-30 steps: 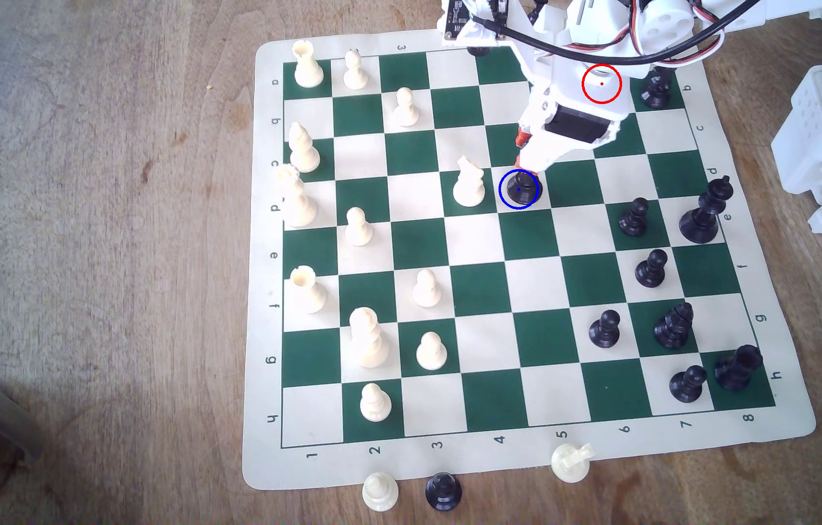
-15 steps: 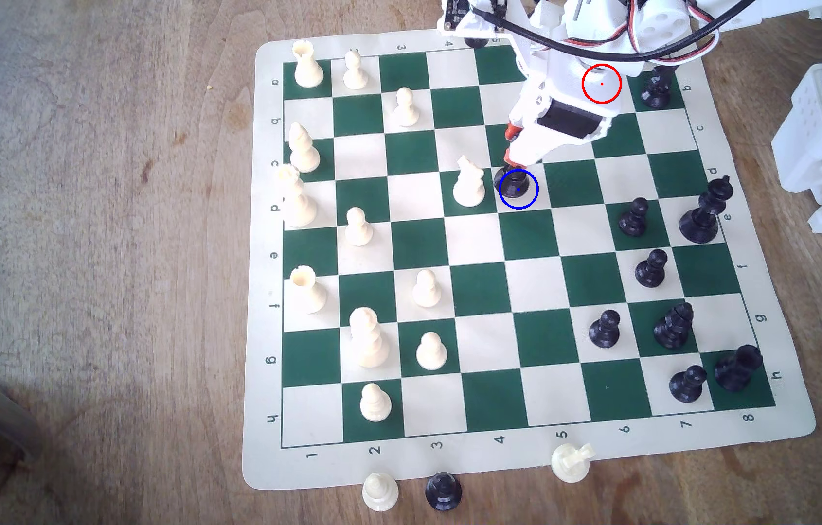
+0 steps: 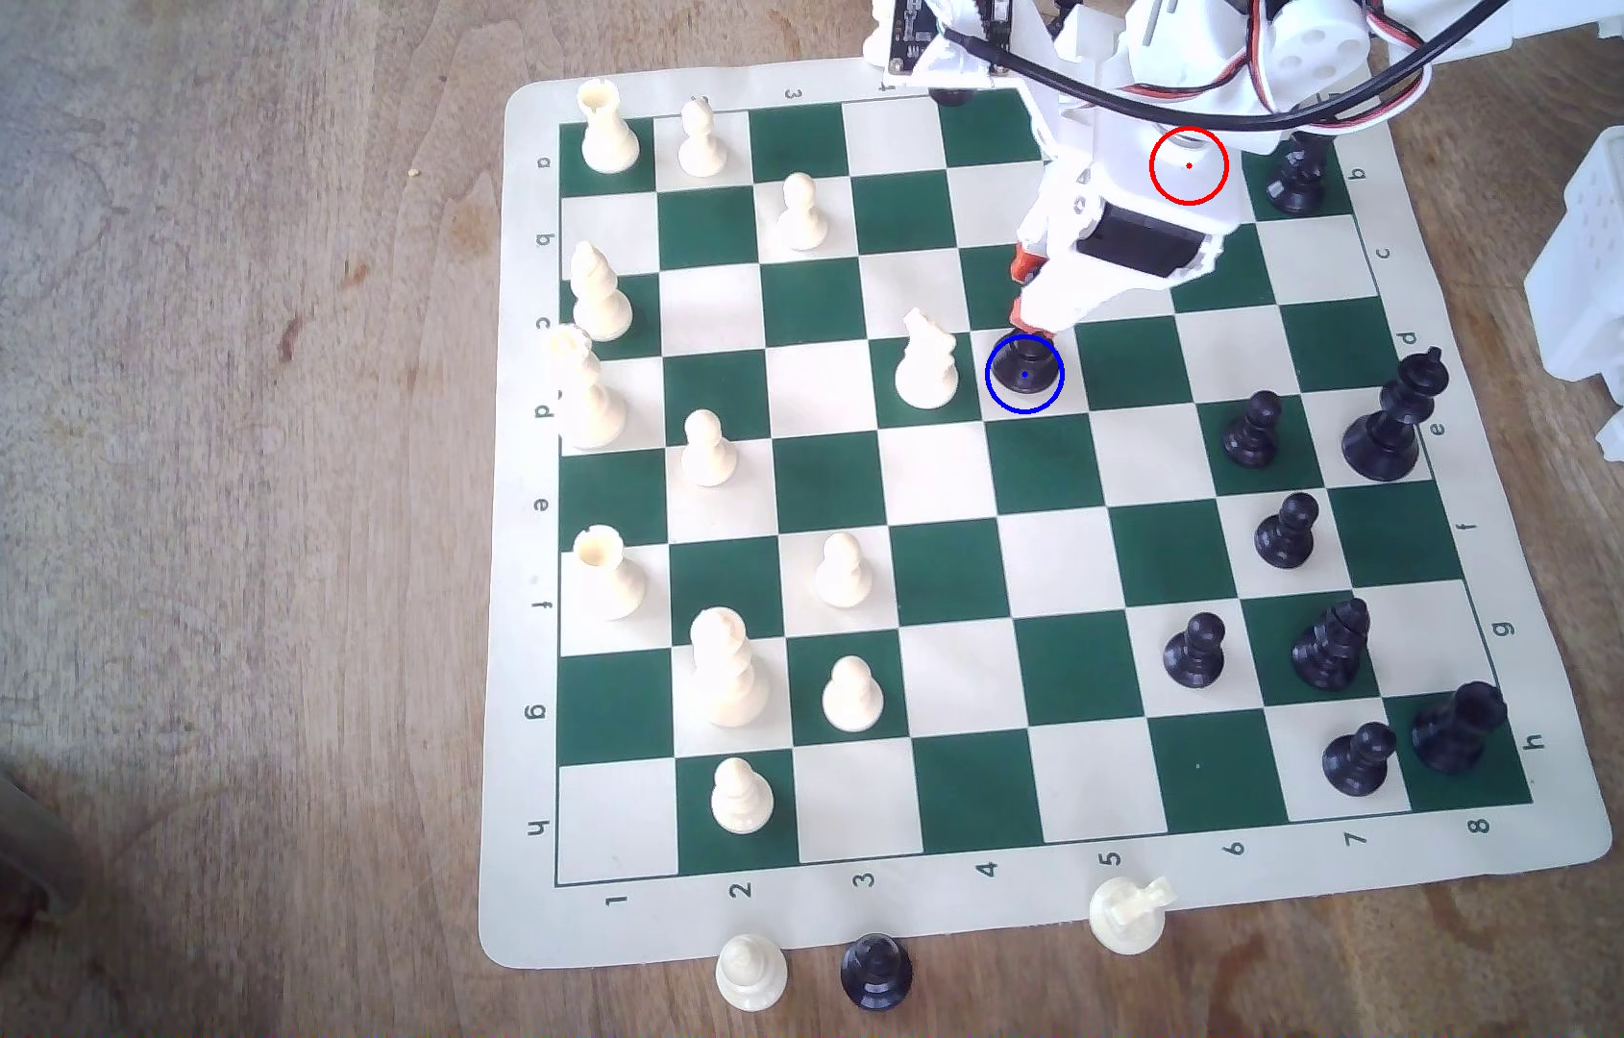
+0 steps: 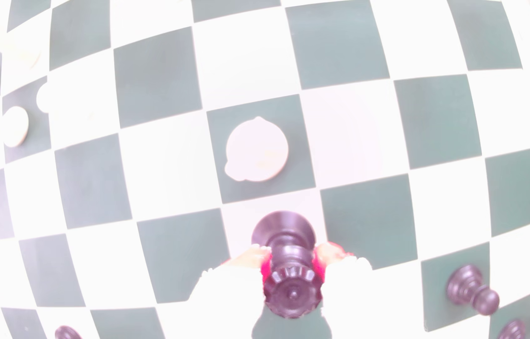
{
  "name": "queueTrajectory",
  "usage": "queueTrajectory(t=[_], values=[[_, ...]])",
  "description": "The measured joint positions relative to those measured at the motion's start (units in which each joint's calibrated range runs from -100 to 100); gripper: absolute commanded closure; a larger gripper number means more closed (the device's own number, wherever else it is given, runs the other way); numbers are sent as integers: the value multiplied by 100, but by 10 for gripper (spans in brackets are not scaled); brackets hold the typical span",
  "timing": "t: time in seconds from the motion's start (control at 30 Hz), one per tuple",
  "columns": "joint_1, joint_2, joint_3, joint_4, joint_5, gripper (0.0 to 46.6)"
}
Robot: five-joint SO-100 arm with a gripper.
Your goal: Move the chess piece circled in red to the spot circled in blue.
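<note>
Worn brown wood forms the table (image 3: 189,499), and on it lies a green and cream chessboard mat (image 3: 1008,908) with letters along one edge and numerals 1 to 8 along another. From the exterior view's upper right the white arm (image 3: 1137,200) slants down over the board, its orange-tipped gripper (image 3: 1028,334) ending at the blue ring that marks the spot (image 3: 1048,394), a cream square. The black queen (image 3: 1023,371) stands inside that ring, its round base filling most of the circle, directly under the gripper tips.

In the wrist view the queen (image 4: 291,260) sits between the 2 fingers (image 4: 250,256), which press against its slim neck from both sides, just under the notched coronet; the pincer is clamped on the piece. The queen looks upright, its wide base on the pale square beyond the fingers. Whether the base is fully seated on the mat or a shade above it cannot be told.

On the green square next to the spot, toward the exterior view's left, stands a white knight (image 3: 926,364), close to the queen but apart from it. The red ring (image 3: 1188,166) lies over the arm's white body. A black king (image 3: 1387,419) stands near the board's right edge in the exterior view, well apart from the gripper.
</note>
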State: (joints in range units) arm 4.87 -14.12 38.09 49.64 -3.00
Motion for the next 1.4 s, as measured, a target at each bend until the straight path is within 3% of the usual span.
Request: queueTrajectory(t=[0.6, 0.77, 0.97, 1.03, 1.07, 1.13, 1.33, 1.4], values=[[0, -561, 606, 733, 93, 272], [0, -1785, 1545, 845, 215, 268], [-214, -4650, 3254, 1785, 288, 275], [-273, -5170, 3362, 1936, 283, 291], [-302, -5396, 3416, 1960, 283, 325], [-317, -5798, 3452, 1857, 283, 464], [-280, -6385, 3859, 287, 98, 464], [-229, -6862, 4573, -653, 103, 464]])
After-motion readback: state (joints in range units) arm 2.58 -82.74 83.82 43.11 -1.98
